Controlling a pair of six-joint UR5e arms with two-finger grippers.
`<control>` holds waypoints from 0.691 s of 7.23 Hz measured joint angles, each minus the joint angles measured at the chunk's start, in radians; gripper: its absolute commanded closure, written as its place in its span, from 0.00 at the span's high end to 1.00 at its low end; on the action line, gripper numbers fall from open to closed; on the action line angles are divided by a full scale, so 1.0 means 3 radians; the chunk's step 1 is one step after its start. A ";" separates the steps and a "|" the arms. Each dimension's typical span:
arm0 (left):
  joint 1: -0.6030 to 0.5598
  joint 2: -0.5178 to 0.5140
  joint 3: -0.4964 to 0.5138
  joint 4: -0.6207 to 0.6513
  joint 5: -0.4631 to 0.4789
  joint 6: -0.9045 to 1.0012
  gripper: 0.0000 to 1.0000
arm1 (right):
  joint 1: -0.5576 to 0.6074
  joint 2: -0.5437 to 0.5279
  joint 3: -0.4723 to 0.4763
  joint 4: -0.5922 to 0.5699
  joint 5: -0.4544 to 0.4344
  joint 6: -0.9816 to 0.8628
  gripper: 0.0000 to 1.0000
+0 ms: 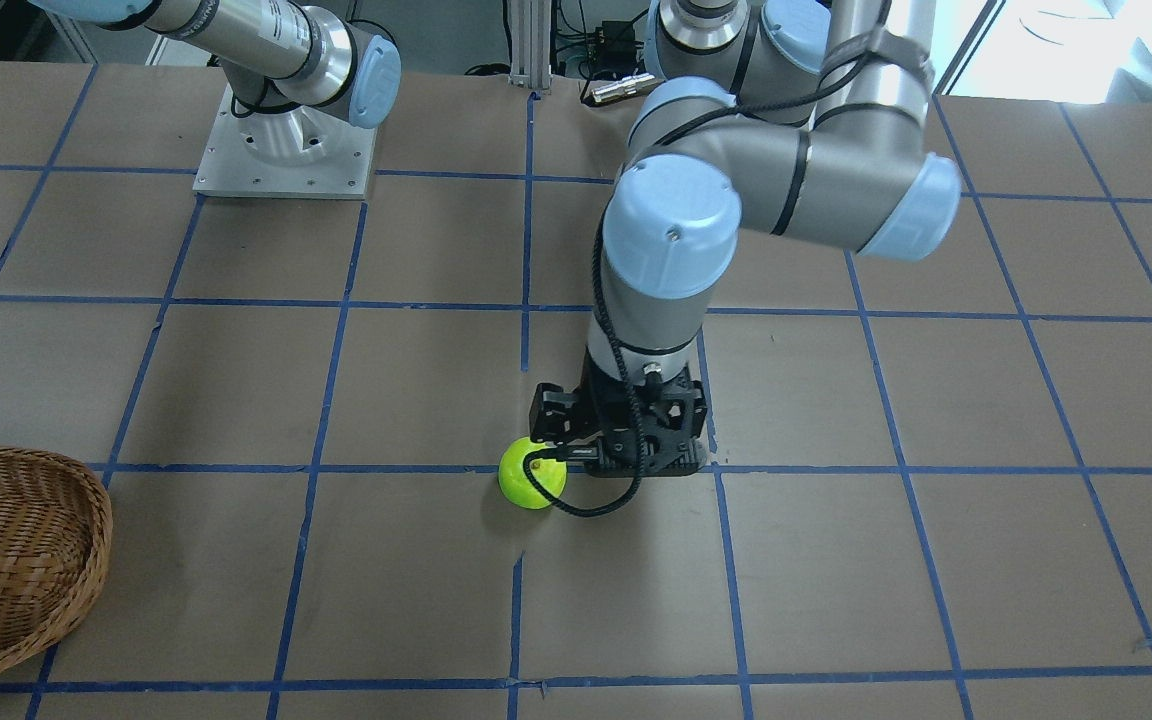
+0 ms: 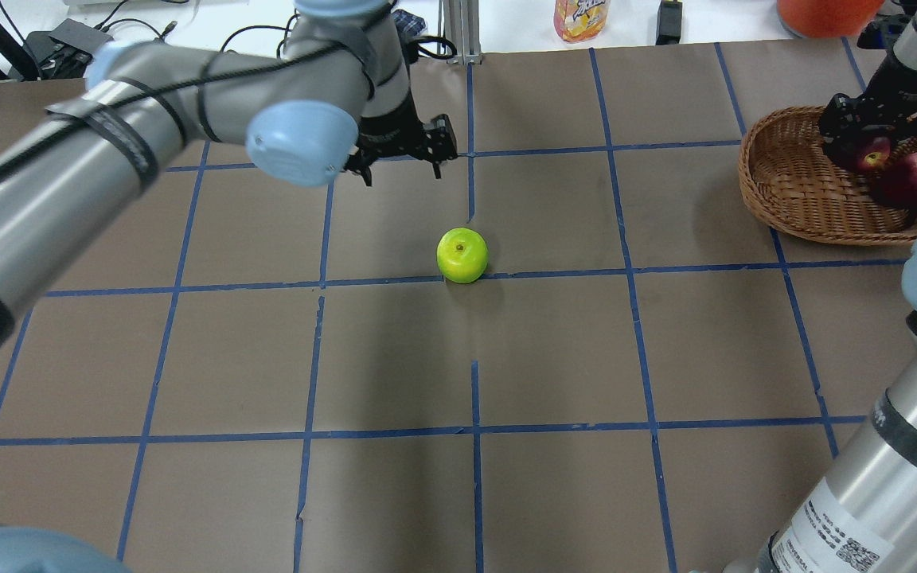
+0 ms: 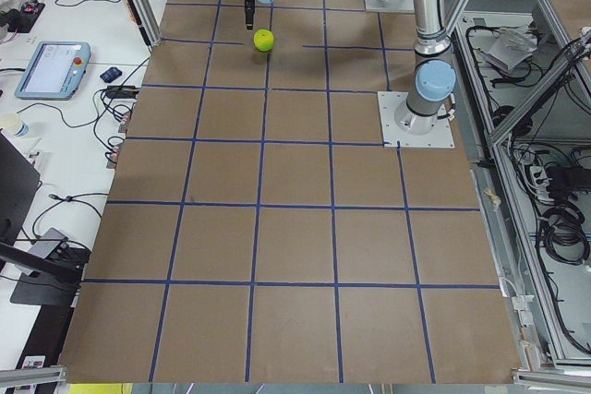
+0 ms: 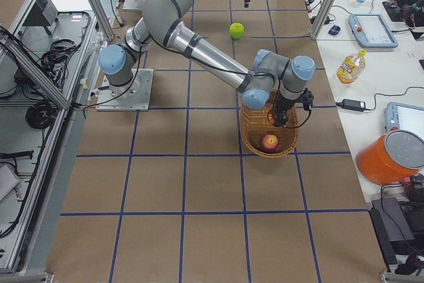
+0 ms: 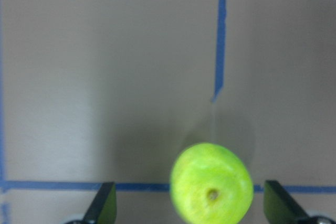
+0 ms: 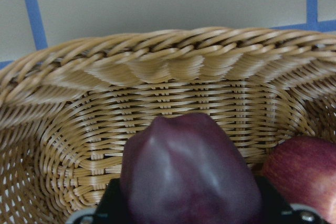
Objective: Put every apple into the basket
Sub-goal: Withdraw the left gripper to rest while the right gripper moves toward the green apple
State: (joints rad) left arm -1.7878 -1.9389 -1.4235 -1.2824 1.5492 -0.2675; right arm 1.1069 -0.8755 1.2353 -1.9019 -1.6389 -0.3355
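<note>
The lime green apple (image 2: 462, 255) lies on the brown table near the middle, also shown in the front view (image 1: 533, 475). My left gripper (image 2: 401, 167) is open and is moving well above and to the side of it. In the left wrist view the green apple (image 5: 212, 190) sits between the two spread fingertips (image 5: 105, 205). My right gripper (image 2: 864, 137) is down in the wicker basket (image 2: 793, 215), shut on the dark maroon apple (image 6: 189, 177). The red apple (image 2: 916, 179) lies in the basket beside it and also shows in the right wrist view (image 6: 304, 171).
A juice bottle (image 2: 582, 16) and an orange bucket (image 2: 825, 12) stand beyond the table's far edge. The right arm's base plate (image 1: 286, 150) is bolted at the robot side. Blue tape lines grid the table.
</note>
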 measured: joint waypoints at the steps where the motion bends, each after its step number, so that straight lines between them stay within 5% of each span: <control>1: 0.0115 0.0207 0.0147 -0.0441 0.0007 0.0086 1.00 | -0.0019 0.0030 0.0011 -0.0005 -0.0001 -0.0003 0.16; 2: 0.0241 0.0385 0.0178 -0.0732 0.0019 0.0156 1.00 | -0.0029 0.0064 0.0016 -0.0015 0.0001 -0.0005 0.77; 3: 0.0417 0.0545 0.0161 -0.0950 0.0026 0.0321 1.00 | -0.0035 0.0093 0.0018 -0.0030 0.0004 -0.0007 1.00; 5: 0.0699 0.0861 0.0110 -0.1284 0.0032 0.0662 1.00 | -0.0038 0.0119 0.0018 -0.0043 0.0016 -0.0002 1.00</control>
State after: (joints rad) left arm -1.5780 -1.6808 -1.3907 -1.6675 1.5587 -0.0688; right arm 1.0954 -0.8399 1.2407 -1.9147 -1.6341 -0.3361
